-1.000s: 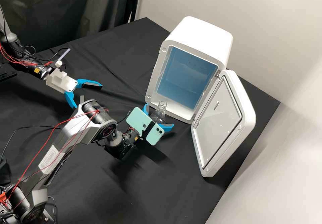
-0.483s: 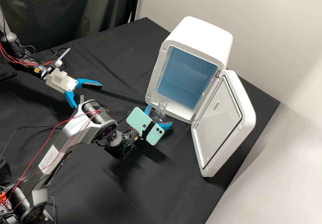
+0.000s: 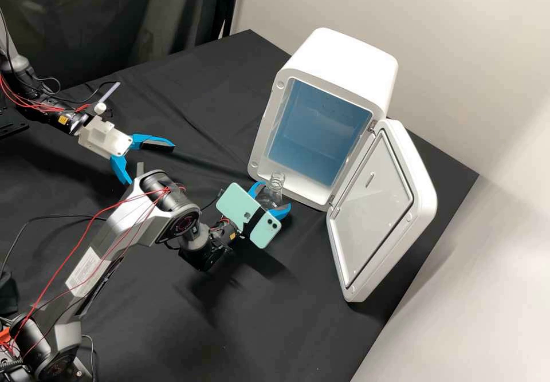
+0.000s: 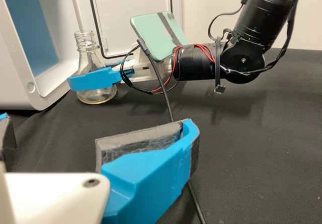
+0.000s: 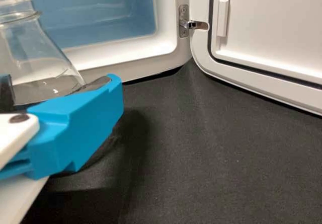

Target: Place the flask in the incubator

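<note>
Right claw, shift: we see the right claw (image 3: 270, 199) drawn together over the last second. Its blue fingers (image 4: 95, 79) stood wide on either side of the flask (image 4: 86, 48) and now close on its lower body.
Unmoved: we find the left claw (image 3: 150, 163), the flask's spot on the desk (image 3: 200, 101) and the incubator (image 3: 344, 61) just as they were a second ago.
Left claw: it hangs above the desk, well apart from the flask, with its fingers spread and nothing between them.
Right claw: it is clamped on the flask, one finger to each side of the wide base. A pale green phone (image 3: 249, 213) is strapped to the wrist behind it.
Flask: clear glass, upright and uncapped. We judge that its base rests on the desk, just in front of the incubator's lower front edge and outside the chamber.
Incubator: a white box with a blue chamber, and we see nothing inside it.
Door (image 3: 381, 199): swung wide open to the right, leaving the opening free.
Done: the door is open and, as we judge it, the flask is gripped.
Left to do: we reckon the flask must be lifted over the front lip, carried into the chamber, set upright on its floor and let go. Nothing of that has begun.
</note>
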